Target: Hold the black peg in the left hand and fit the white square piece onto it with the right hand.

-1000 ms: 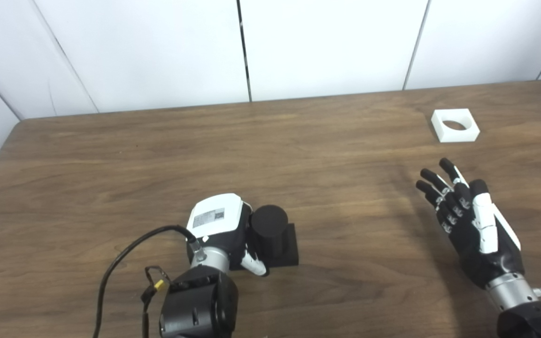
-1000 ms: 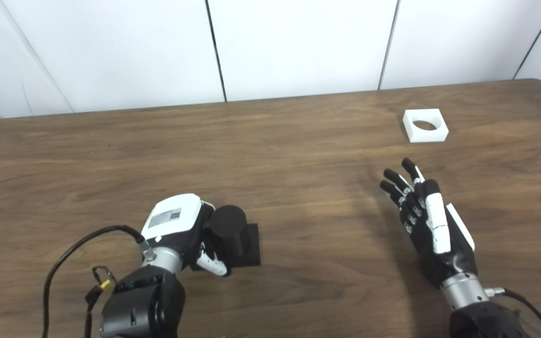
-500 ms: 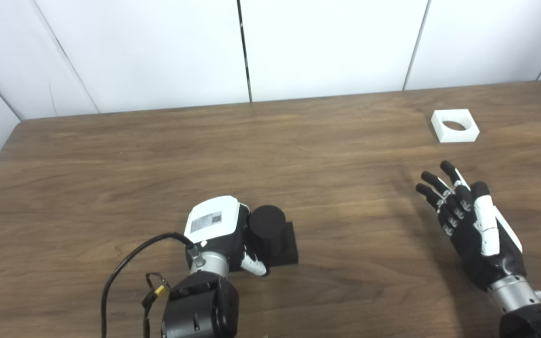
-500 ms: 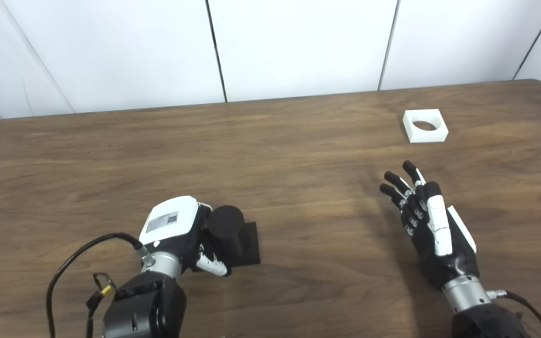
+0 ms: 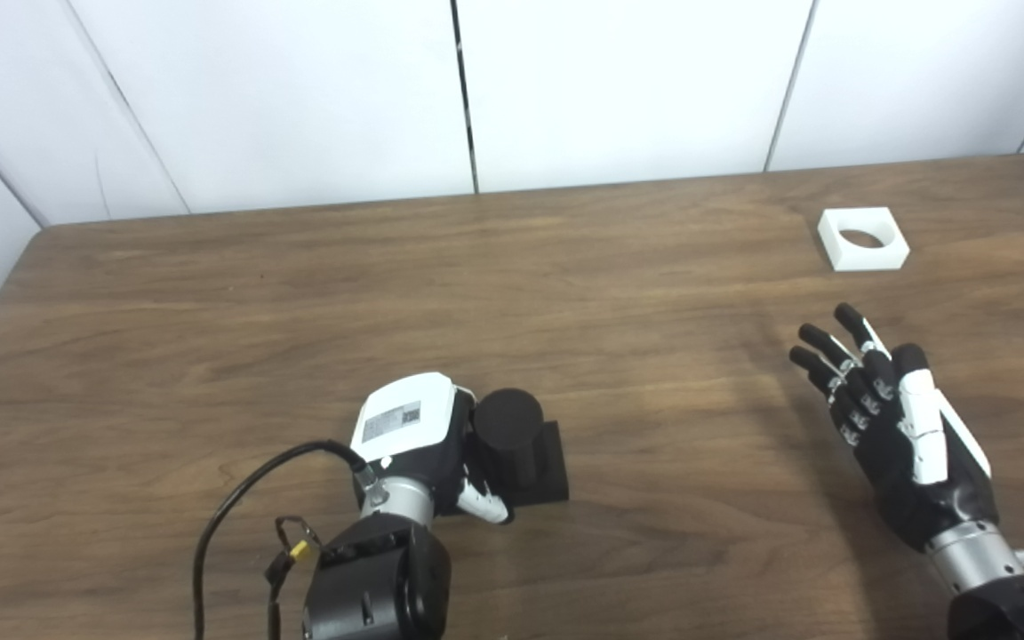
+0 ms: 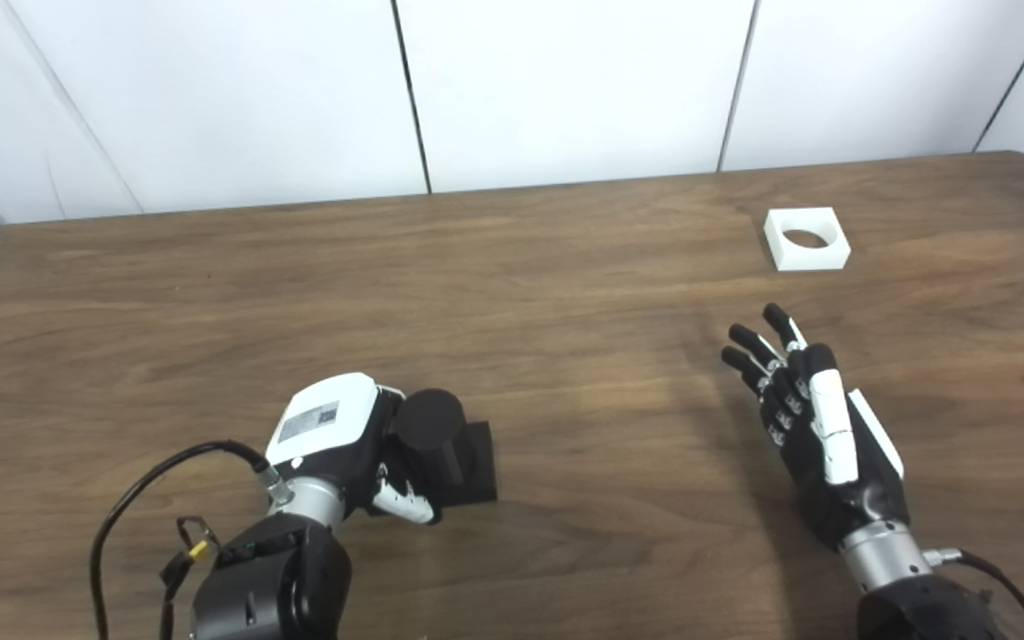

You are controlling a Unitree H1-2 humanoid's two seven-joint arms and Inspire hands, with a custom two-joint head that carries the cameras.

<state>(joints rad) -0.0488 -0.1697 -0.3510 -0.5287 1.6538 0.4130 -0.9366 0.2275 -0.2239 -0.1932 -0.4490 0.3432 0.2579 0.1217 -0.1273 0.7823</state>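
Observation:
A black peg (image 5: 509,433), a round post on a square black base, stands on the table near the front centre. My left hand (image 5: 417,437) is wrapped around the post from the left, its thumb across the front of the base. The white square piece (image 5: 862,238) with a round hole lies flat at the far right of the table. My right hand (image 5: 896,427) hovers open, fingers spread and pointing toward that piece, short of it and holding nothing.
The brown wooden table (image 5: 512,293) stretches wide between the two hands. A black cable (image 5: 236,498) loops off my left wrist. White wall panels (image 5: 619,80) stand behind the table's far edge.
The left hand and peg have barely shifted. The right hand has barely moved, still open. The white piece has not moved.

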